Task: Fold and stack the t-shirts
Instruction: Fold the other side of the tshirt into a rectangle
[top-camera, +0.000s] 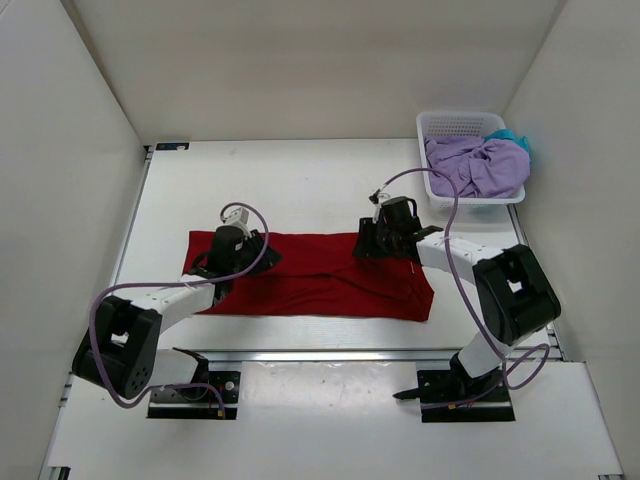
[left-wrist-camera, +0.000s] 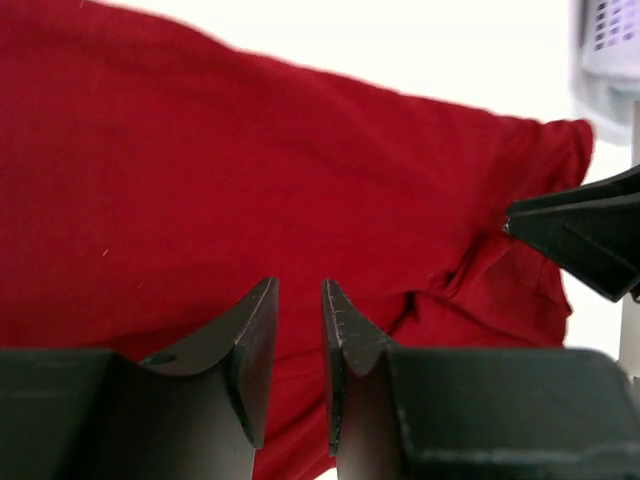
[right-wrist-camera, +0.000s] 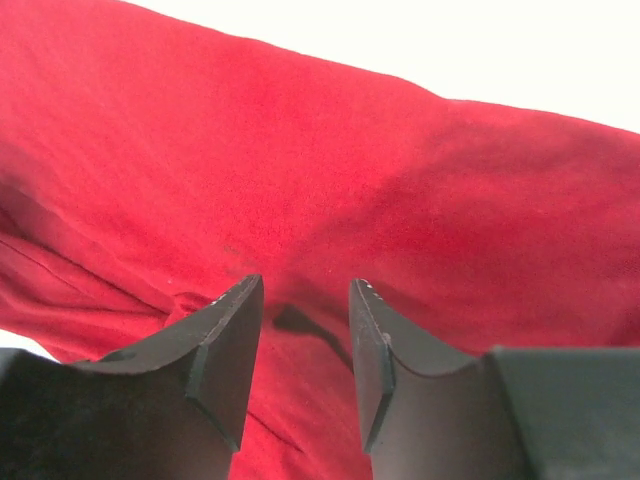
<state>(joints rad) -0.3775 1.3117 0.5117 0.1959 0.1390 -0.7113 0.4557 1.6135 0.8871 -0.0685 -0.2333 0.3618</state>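
On the table (top-camera: 300, 180), pretty much dead centre, the red shirt (top-camera: 320, 285) is being kept laid out as a long band running left to right. It's mostly flat, and a few creases are being shown toward its right end.

The left gripper (top-camera: 262, 258) is being held over the left part of the shirt, near the far edge. From its own wrist camera the jaws are being kept just a sliver apart (left-wrist-camera: 300, 300). Nothing is being pinched between them, and only red cloth (left-wrist-camera: 250, 150) is being seen past the tips. A puckered fold is being shown in that view to the right of the fingers. A dark fingertip of the other gripper (left-wrist-camera: 580, 240) is being caught at the right edge, with a corner of the basket (left-wrist-camera: 605, 50) above it.

The right gripper (top-camera: 364, 246) is being held over the far edge, a bit right of the shirt's middle. Its jaws are being kept clearly apart (right-wrist-camera: 305, 300) with no cloth between them, and a small shadow is being thrown on the red fabric (right-wrist-camera: 350, 150) below. Whether either gripper's tips are being pressed into the cloth can't be told.

Over at the far right corner, the white basket (top-camera: 470, 125) is being used for the other two. The lavender shirt (top-camera: 480, 165) is being kept bunched up inside. The teal shirt (top-camera: 518, 140) is being mostly hidden behind it, with a bit poking out at the right rim. Both are well apart from the red one.
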